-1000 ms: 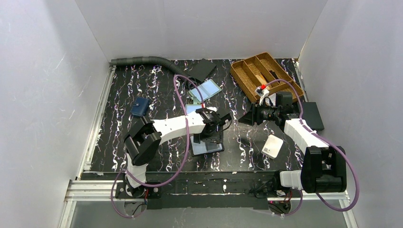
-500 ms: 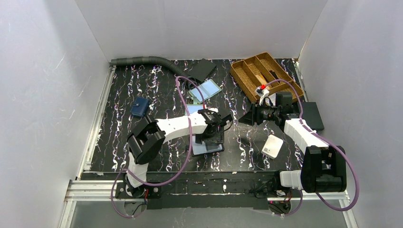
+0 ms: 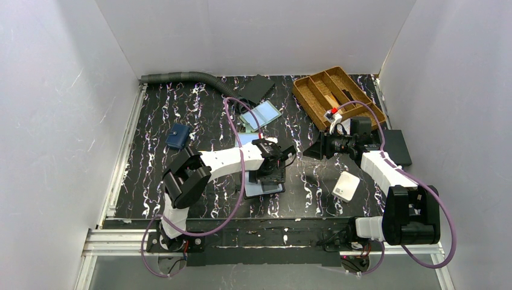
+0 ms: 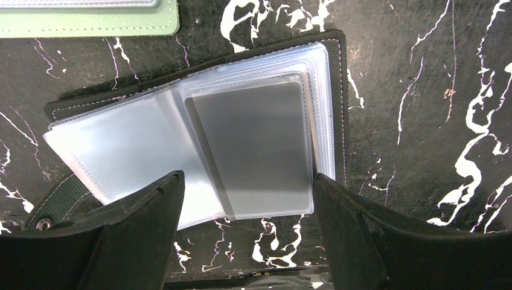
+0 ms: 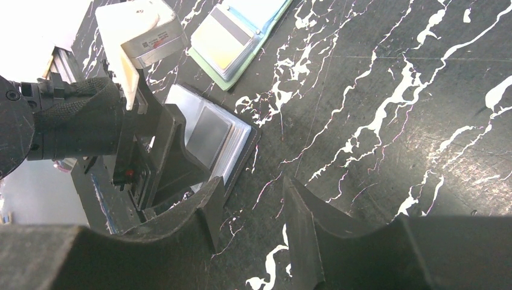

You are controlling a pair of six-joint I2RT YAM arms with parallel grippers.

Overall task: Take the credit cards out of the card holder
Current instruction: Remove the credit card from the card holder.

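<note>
A black card holder [image 4: 338, 66] with clear sleeves lies open on the table, also in the top view [image 3: 265, 187] and the right wrist view [image 5: 241, 151]. A grey card [image 4: 256, 145] sits in its top right sleeve. My left gripper [image 4: 246, 181] is open and empty just above its near edge, fingers [image 4: 145, 211] either side of the grey card. A grey-green bifold holder [image 5: 211, 63] lies behind it, showing an orange-yellow card [image 5: 220, 42] and a blue card [image 5: 253, 12]; only its edge [image 4: 90, 24] shows in the left wrist view. My right gripper [image 5: 252, 181] is open and empty over bare table, right of the black holder.
A bifold with pale blue panels [image 3: 261, 113] lies further back. A navy wallet [image 3: 177, 136] is at the left. A wooden divided tray [image 3: 335, 96] stands at the back right, a white square box [image 3: 346, 185] at the front right, and a grey hose [image 3: 181, 77] along the back.
My left arm has shifted slightly right and nearer over the black holder. The right arm has not moved.
</note>
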